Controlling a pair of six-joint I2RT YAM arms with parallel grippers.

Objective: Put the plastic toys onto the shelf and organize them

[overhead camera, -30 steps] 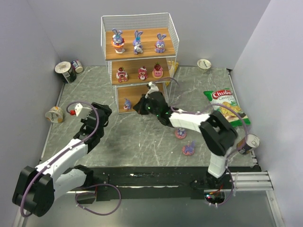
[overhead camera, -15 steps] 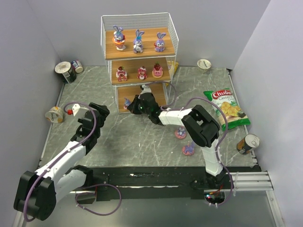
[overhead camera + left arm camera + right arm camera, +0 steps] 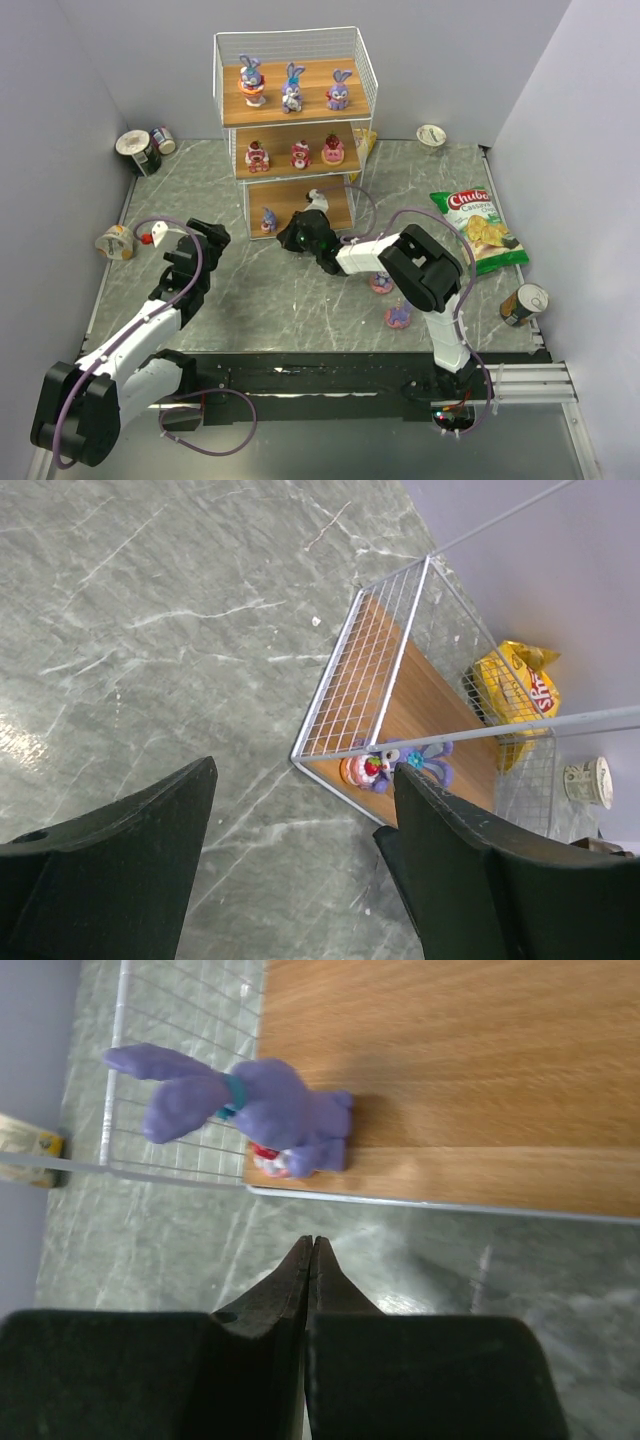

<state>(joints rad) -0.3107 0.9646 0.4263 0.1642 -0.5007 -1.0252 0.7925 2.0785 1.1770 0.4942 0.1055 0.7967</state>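
"Right wrist view first: what are the fingers doing?"
"The right gripper (image 3: 311, 1247) is pinched fully together with nothing between its fingers. Just past its tips, not touching, a purple bunny (image 3: 262, 1112) sits at the front edge of the bottom board of the shelf (image 3: 450, 1060)"
"And further out?"
"From overhead, the boards above that gripper carry three bunnies (image 3: 292, 88) and three pink figures (image 3: 301, 154). Back along its arm, a pink toy (image 3: 381, 283) and a purple toy (image 3: 398, 317) sit on the table (image 3: 270, 290). Well off to its other side, the left gripper (image 3: 303, 775) is spread wide and empty, with the shelf ahead of it"
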